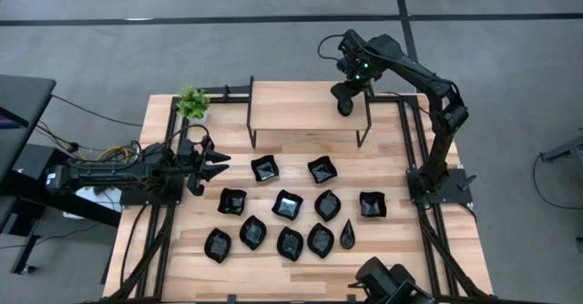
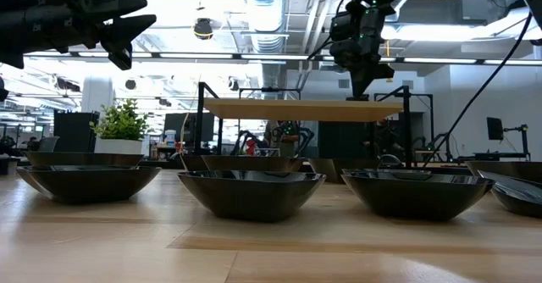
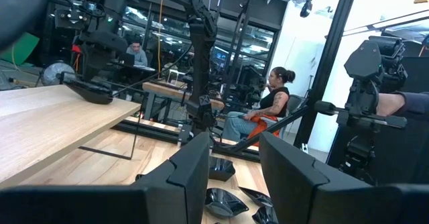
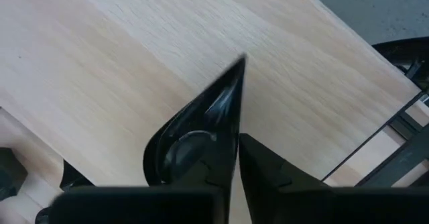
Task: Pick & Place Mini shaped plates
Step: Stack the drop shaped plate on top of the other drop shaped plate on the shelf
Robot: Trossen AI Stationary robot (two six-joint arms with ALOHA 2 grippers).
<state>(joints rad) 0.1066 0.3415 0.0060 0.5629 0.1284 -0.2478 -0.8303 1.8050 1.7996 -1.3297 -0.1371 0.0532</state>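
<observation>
while the right gripper (image 1: 345, 109) pinches a black plate (image 4: 201, 133) over the raised shelf (image 1: 291, 104), the left gripper (image 1: 219, 163) hangs open beside the table's plates (image 1: 287, 204).

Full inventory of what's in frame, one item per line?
mini shaped plates: eleven, glossy black, in loose rows on the table's middle
plate: one, black, on the shelf's right end at the right claw
plant: one, green, back-left corner
shelf: one, light wood on a black frame, back middle
table: one, light wood
people: two, seated beyond the table
left claw: open, empty, over the table's left side
right claw: over the shelf's right end
</observation>
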